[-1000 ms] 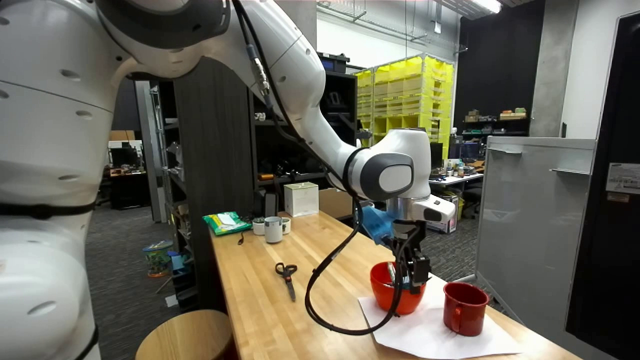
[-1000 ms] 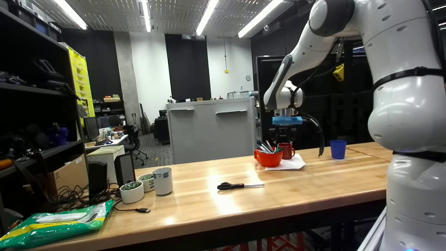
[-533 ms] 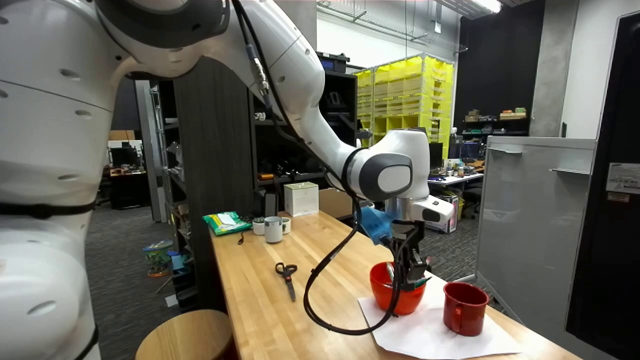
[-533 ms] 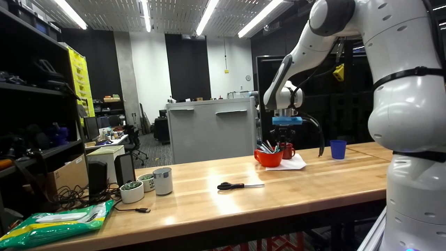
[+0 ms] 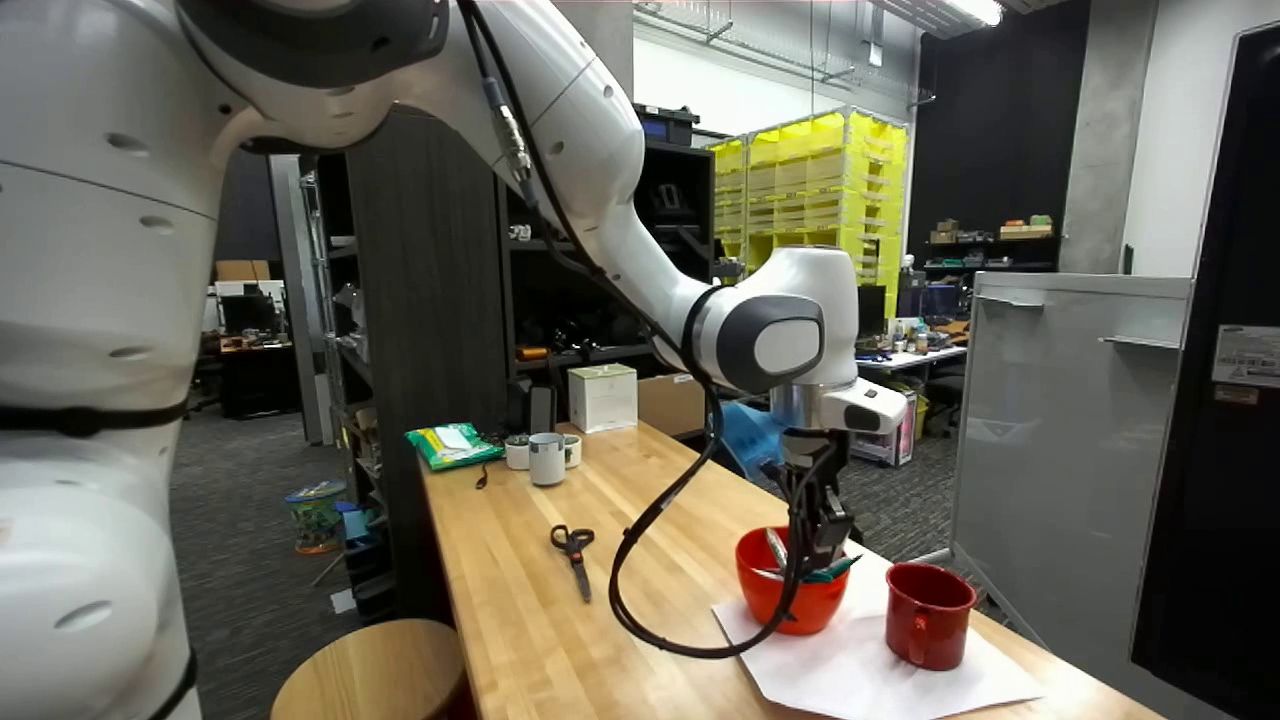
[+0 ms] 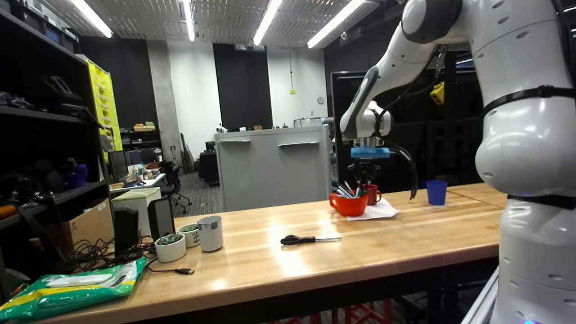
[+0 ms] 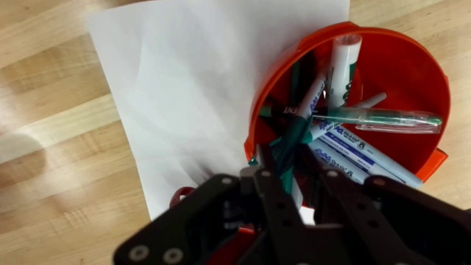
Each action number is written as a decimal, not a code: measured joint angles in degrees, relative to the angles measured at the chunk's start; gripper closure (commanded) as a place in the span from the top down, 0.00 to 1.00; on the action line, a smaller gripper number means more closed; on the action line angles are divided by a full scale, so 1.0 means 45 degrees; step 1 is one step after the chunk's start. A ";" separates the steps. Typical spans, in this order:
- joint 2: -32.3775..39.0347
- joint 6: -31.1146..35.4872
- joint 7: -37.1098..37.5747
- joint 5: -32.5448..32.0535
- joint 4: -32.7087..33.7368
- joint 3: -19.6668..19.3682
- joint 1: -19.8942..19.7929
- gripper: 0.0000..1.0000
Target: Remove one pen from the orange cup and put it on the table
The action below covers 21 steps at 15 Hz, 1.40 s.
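Note:
The orange cup [image 5: 825, 606] holds several pens and stands on white paper on the table [image 5: 540, 640]; it also shows in an exterior view [image 6: 351, 208]. In the wrist view the cup [image 7: 406, 70] is open-side up, pens lying at angles inside. My gripper [image 7: 285, 158] is at the cup's rim, its narrowed fingers closed around the teal end of a pen [image 7: 312, 96] with a pale barrel. That pen is tilted and still among the others. The gripper also shows in both exterior views [image 5: 828, 556] [image 6: 363, 182]. Its fingertips are partly hidden.
A darker red cup [image 5: 930, 618] stands on the paper [image 5: 890, 685] beside the orange cup. Black-handled scissors [image 5: 573, 560] lie on the table. A blue cup [image 6: 436, 192] stands near the arm. A grey mug [image 6: 210, 235] and small plants are at the far end.
The fingers have narrowed around the teal pen end. The hand has moved slightly, and the orange cup and paper have shifted a little with it.

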 measured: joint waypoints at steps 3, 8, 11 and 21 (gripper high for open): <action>-0.0109 0.0030 -0.0025 -0.0008 -0.0003 0.0027 0.0078 0.04; -0.0345 0.0219 -0.0188 -0.0109 -0.0010 0.0125 0.0300 0.03; -0.0563 0.0477 -0.0226 -0.0374 -0.0019 0.0185 0.0428 0.03; -0.1401 0.0855 -0.0228 -0.1455 -0.0023 0.0329 0.0707 0.03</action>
